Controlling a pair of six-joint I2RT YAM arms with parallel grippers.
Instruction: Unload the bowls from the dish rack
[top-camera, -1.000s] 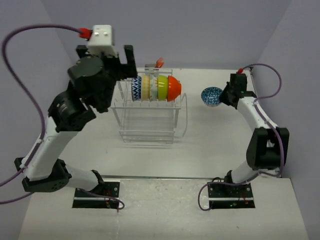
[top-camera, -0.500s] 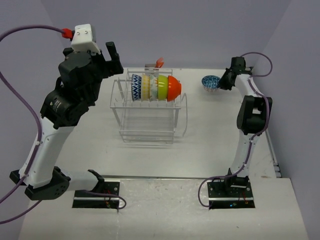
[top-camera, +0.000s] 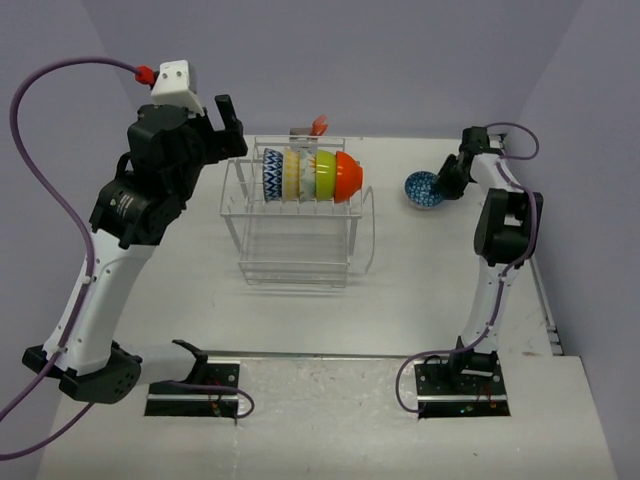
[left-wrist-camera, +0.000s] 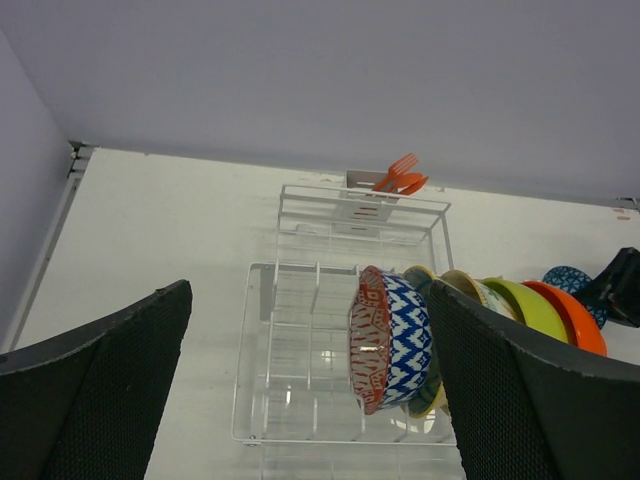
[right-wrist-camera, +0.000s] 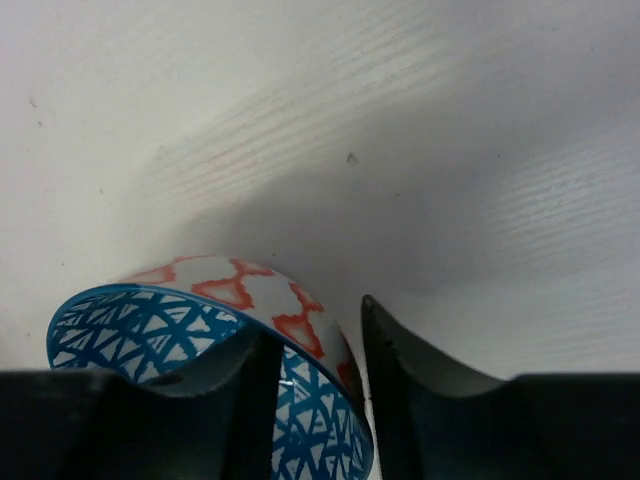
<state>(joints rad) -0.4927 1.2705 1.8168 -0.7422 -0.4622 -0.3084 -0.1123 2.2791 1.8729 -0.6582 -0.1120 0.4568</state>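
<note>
The bowls (top-camera: 310, 175) lie in two places: five in the dish rack (top-camera: 295, 250) and one alone on the surface (top-camera: 200, 270) at the far right.

Starting at the left, we see the left claw (top-camera: 232, 125) held up in the air beside the rack's far left corner. Its fingers (left-wrist-camera: 100, 400) are spread wide and touch nothing.

The rack stands mid-surface. The five bowls stand on edge in its top tier, packed close in a row whose long axis runs left to right. Their mouths face left and their bases point right.

Leftmost is a blue-zigzag bowl (left-wrist-camera: 405, 340) with a red-patterned inside. After it come a yellowish bowl (top-camera: 290, 172), a pale bowl (left-wrist-camera: 470, 292), a lime green bowl (left-wrist-camera: 522, 310) and an orange bowl (top-camera: 348, 175), whose rounded back closes the right end. Orange utensils (left-wrist-camera: 400, 178) stick up at the rack's far side.

Well to the right, the sixth bowl (top-camera: 422, 190) sits with its mouth up. It has blue lattice inside and red marks on white outside.

The right claw (top-camera: 444, 183) is at the sixth bowl's right rim, partly spread. One finger is inside the bowl, and the outer finger (right-wrist-camera: 410, 370) stands just off the wall with a thin gap showing.
</note>
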